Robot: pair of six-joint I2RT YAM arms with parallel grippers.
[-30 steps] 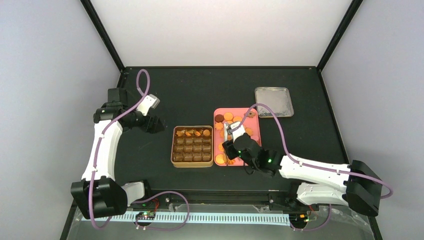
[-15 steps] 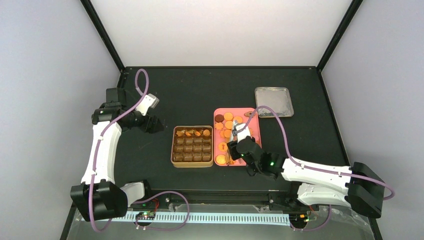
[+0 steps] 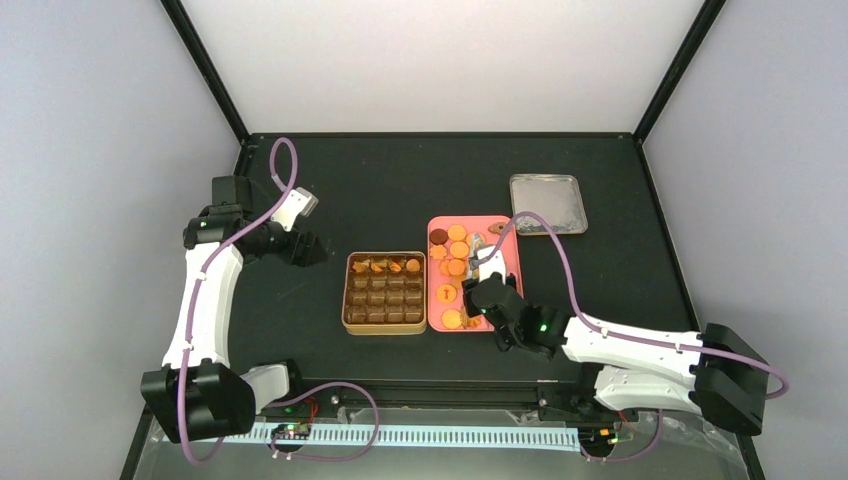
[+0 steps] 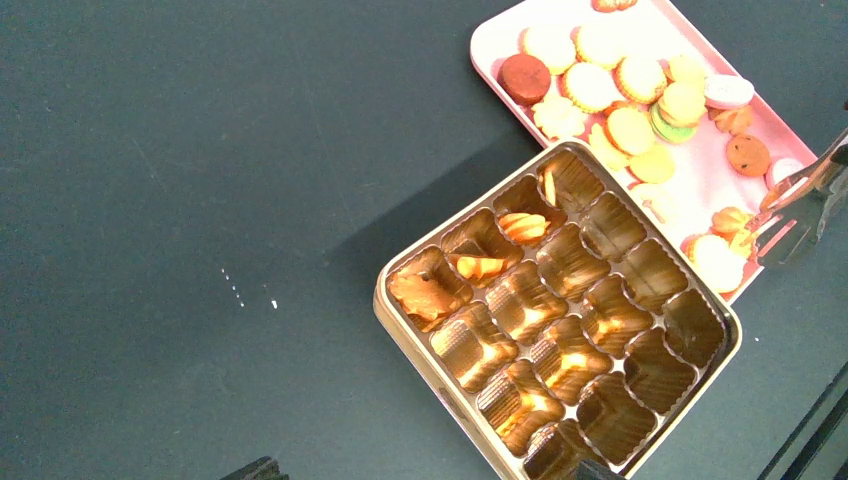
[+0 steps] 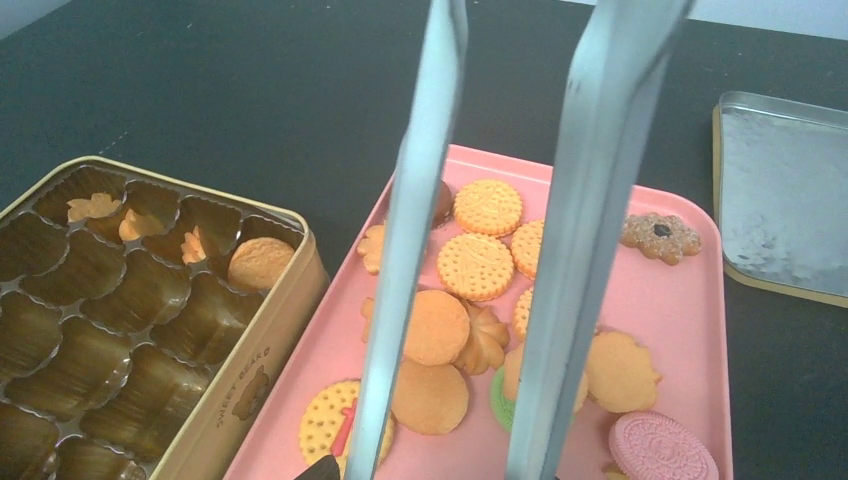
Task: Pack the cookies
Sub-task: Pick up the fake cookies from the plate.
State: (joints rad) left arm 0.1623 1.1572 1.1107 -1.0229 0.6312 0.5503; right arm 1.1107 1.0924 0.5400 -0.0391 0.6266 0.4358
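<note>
Many cookies [image 5: 435, 327] lie on a pink tray [image 5: 690, 300], mostly round and orange, with a pink one [image 5: 657, 448] and a dark flower one [image 5: 660, 237]. The gold tin [image 3: 384, 292] stands left of the tray, with cookies [image 4: 425, 295] in its far row only. My right gripper [image 3: 482, 292] is shut on metal tongs [image 5: 410, 260]. The tong arms stand apart over the tray's middle with nothing between them. My left gripper [image 3: 305, 247] is open and empty, hovering left of the tin; only its fingertips [image 4: 255, 468] show in the left wrist view.
The tin's silver lid [image 3: 547, 204] lies upside down at the back right, just beyond the tray's corner. The tin's brown compartments [image 4: 560, 360] in the nearer rows hold nothing. Dark table [image 3: 400, 180] spreads behind the tin and the tray.
My right gripper has drawn the tongs a little right, uncovering cookies at the tray's near left. The left arm has hardly moved.
</note>
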